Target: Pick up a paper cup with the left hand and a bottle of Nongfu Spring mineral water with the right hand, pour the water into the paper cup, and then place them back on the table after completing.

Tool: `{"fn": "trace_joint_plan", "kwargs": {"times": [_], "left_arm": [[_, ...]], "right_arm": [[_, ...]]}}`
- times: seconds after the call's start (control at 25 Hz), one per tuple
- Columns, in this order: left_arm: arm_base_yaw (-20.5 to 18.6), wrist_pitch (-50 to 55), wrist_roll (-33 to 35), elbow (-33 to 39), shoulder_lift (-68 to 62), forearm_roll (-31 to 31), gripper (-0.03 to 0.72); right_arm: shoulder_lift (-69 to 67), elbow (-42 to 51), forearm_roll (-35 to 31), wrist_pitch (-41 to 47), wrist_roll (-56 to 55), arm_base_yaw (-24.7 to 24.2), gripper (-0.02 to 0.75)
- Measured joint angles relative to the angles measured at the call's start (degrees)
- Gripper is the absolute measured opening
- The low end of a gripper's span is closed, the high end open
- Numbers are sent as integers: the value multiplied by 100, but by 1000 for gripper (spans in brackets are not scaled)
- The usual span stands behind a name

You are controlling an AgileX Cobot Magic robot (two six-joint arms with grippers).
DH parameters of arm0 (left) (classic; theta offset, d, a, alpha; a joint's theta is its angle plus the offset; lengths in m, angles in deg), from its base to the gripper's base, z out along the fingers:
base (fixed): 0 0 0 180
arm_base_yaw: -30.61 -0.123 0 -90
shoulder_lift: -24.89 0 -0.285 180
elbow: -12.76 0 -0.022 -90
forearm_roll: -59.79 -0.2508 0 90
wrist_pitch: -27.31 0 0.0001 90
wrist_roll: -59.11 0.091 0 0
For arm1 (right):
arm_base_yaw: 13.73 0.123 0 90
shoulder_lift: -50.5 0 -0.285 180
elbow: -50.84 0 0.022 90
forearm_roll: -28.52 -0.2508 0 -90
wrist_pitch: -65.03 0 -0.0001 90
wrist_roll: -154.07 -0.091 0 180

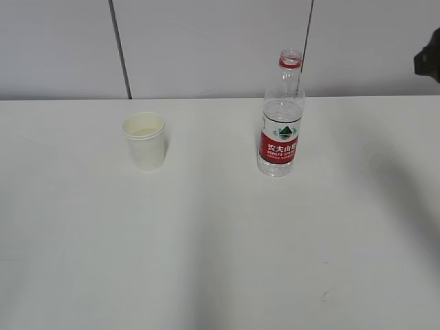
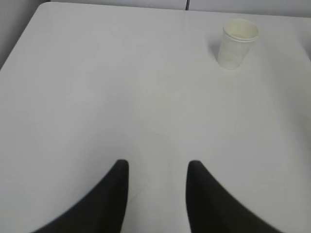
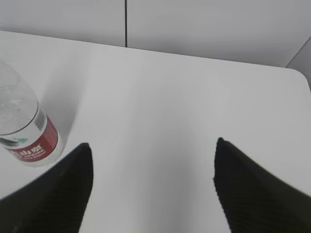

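A white paper cup [image 1: 145, 141] stands upright on the white table [image 1: 220, 247], left of centre. It also shows far off at the upper right in the left wrist view [image 2: 237, 42]. A clear uncapped bottle [image 1: 282, 117] with a red label and water in it stands upright right of centre. It also shows at the left edge of the right wrist view [image 3: 24, 128]. My left gripper [image 2: 158, 167] is open and empty, well short of the cup. My right gripper [image 3: 153, 145] is open wide and empty, to the right of the bottle. A dark bit of the right arm [image 1: 429, 58] shows at the exterior view's right edge.
A pale wall with dark vertical seams [image 1: 120, 48] runs behind the table's far edge. The table's rounded far-right corner [image 3: 299, 75] shows in the right wrist view, and its far-left corner [image 2: 41, 7] in the left wrist view.
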Motion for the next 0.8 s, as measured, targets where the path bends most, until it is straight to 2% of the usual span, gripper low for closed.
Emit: {"fn": "trace_joint_plan", "kwargs": {"times": [0.2, 0.4, 0.8], "left_arm": [[0, 0, 0, 0, 0, 0, 257], [0, 0, 0, 0, 0, 0, 256], [0, 0, 0, 0, 0, 0, 255]], "right_arm": [[767, 0, -677, 1345, 583, 0, 572], [1417, 0, -912, 2609, 847, 0, 572], [3261, 0, -1248, 3953, 874, 0, 572]]}}
